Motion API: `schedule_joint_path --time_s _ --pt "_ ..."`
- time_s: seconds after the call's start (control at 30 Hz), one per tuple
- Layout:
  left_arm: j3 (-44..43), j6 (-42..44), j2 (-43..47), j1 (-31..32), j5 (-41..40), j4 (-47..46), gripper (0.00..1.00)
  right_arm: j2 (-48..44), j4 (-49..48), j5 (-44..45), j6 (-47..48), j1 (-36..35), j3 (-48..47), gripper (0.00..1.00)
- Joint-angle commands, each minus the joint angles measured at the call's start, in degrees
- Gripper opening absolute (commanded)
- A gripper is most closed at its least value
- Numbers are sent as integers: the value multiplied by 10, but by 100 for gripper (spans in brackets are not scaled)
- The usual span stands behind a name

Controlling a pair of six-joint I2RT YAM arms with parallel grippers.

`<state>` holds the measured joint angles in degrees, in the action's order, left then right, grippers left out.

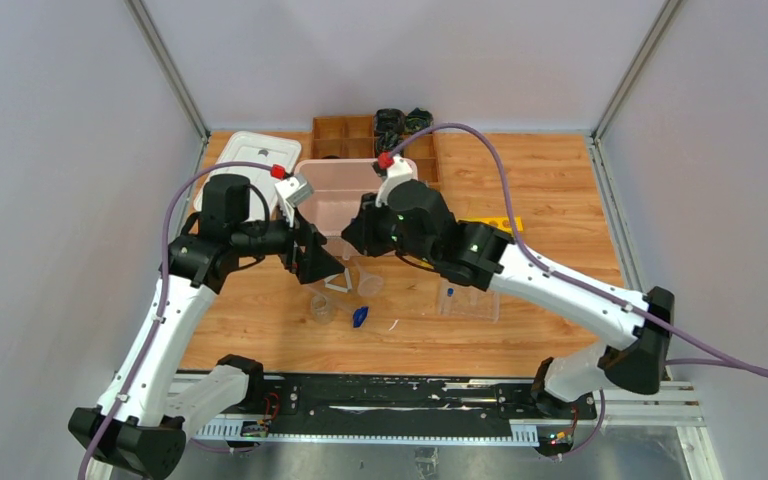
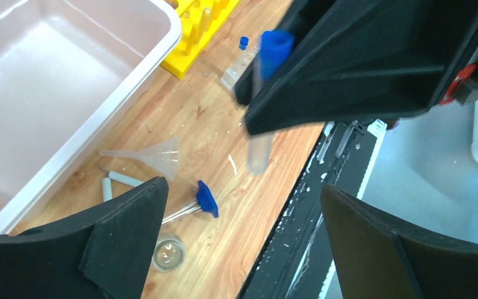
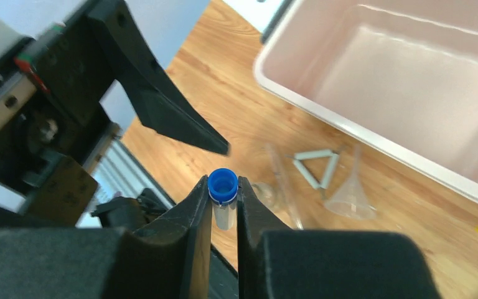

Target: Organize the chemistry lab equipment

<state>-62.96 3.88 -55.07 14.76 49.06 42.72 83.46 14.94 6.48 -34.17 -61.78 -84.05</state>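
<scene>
No legible text, labels or numbers anywhere.

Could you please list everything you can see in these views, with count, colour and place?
Bin: one, pink, far centre.
Tray: one, white, left of bin.
Organizer: one, wooden, behind bin.
Black gear: count unclear, in organizer.
Rack: one, yellow, right of bin.
Funnel: one, clear, before bin.
Triangle: one, white, beside funnel.
Beaker: one, clear, near the front.
Tubes: two, clear, blue caps; one held, another near rack.
Measuring cylinder: one, clear, blue foot, by beaker.
Left gripper: black, open, beside bin.
Right gripper: black, shut on a tube.
</scene>
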Motion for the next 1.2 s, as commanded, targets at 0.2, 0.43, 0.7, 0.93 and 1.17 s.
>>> schedule_joint_path --time_s 0.2,0.43,0.7,0.93,1.17 --pt "-29 -22 -10 2 -69 8 100 -236 62 260 81 17 234 0" --pt "-40 -15 -14 2 -105 12 100 -401 34 377 62 19 458 0" --pt "-36 -10 -15 2 -104 13 100 -470 -53 408 76 19 578 0" --pt "-30 -2 -11 2 -110 15 100 -440 -81 415 57 19 617 0" --pt "-30 -2 -8 2 -117 14 100 -417 -144 411 65 19 655 0"
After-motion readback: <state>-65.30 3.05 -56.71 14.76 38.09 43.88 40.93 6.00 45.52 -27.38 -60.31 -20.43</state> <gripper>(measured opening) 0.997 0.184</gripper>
